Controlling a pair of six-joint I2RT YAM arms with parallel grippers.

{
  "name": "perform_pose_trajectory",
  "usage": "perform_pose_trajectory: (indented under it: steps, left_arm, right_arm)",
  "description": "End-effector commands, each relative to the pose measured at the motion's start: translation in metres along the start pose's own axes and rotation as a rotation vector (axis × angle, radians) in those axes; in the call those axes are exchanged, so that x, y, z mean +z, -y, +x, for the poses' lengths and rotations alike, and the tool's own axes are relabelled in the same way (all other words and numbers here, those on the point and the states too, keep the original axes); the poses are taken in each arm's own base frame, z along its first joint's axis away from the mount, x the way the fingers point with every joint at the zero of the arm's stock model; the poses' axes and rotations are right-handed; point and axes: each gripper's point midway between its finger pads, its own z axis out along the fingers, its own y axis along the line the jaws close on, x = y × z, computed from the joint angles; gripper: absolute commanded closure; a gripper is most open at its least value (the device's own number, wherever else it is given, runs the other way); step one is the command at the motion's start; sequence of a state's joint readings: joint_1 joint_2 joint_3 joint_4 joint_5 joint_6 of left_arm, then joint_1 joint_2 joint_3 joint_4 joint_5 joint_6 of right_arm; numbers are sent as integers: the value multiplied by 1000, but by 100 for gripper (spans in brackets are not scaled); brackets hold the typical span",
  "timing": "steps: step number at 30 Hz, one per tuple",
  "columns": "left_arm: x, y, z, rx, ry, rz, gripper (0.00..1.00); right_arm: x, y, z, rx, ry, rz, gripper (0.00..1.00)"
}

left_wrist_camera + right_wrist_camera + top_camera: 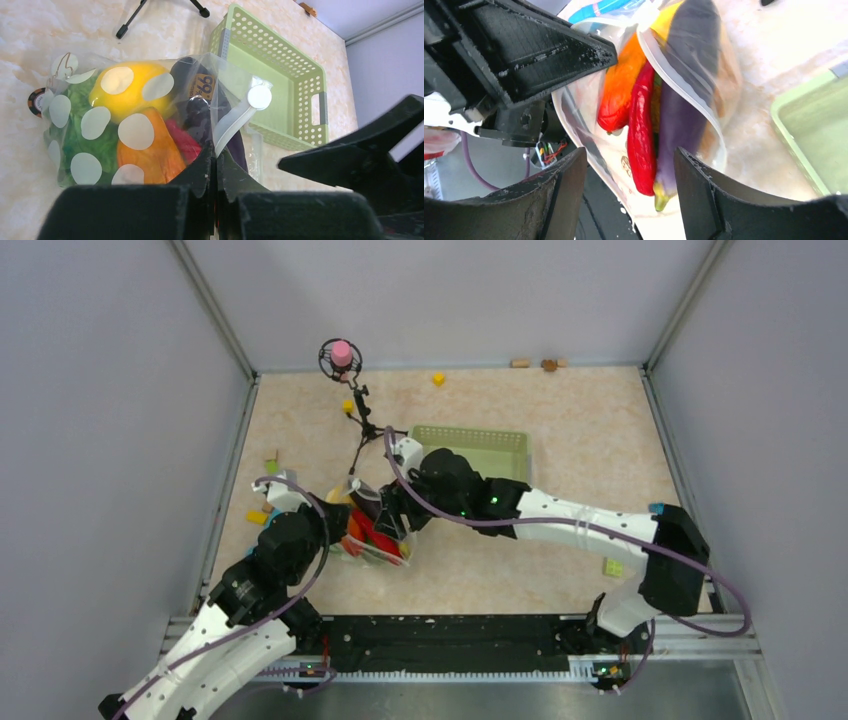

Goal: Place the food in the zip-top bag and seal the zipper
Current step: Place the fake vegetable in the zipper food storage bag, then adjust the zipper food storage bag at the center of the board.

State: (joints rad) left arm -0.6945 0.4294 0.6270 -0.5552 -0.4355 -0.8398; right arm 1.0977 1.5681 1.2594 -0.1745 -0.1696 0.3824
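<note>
Looked down on a pale, marbled surface (580, 430) boxed in by grey walls. Found the left end effector (216, 162) pinched fully shut on the mouth edge of the zip-top bag (136, 131), with the whitish zipper (235, 122) curving up out of the closed fingers. Found the right end effector (629, 192) with its fingers standing well apart and gripping nothing, the bag showing in the gap beyond them. Saw the bag lying on the surface between the two arms, toward the front left, its mouth gaping toward the right end effector. Counted the food inside it: a yellow lemon (127, 95), an orange piece (152, 155), green cabbage (97, 145), a red chili (641, 145) and a dark purple eggplant (681, 115). Noted a green mesh basket (470, 448) just behind the right end effector, a small black tripod (360, 420) farther back, and a few small coloured blocks (438, 379) scattered well apart
</note>
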Motion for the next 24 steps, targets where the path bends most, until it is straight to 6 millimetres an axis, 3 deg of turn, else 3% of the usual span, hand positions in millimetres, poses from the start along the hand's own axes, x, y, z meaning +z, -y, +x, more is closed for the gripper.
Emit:
perform_pose_trajectory:
  steps: [1,5,6,7,13,21,24]
  left_arm:
    - [-1,3,-8,-32,37,9,100]
    - [-1,3,-9,-36,41,6,100]
    - [-1,2,-9,-38,43,4,100]
    - [-1,2,-9,-37,43,3,100]
    - [0,4,-7,-37,33,14,100]
    - [-2,4,-9,-34,38,15,100]
    - [-2,4,-9,-33,38,15,100]
  right_arm:
    - [-34,7,-15,-12,116,79,37]
    - [-50,13,13,18,120,116,37]
    - [-52,13,33,1,117,136,37]
    - [-52,14,36,10,126,139,37]
    - [-41,52,34,168,245,326,39]
    - [-15,58,29,201,253,365,47]
    - [-8,63,30,200,247,385,59]
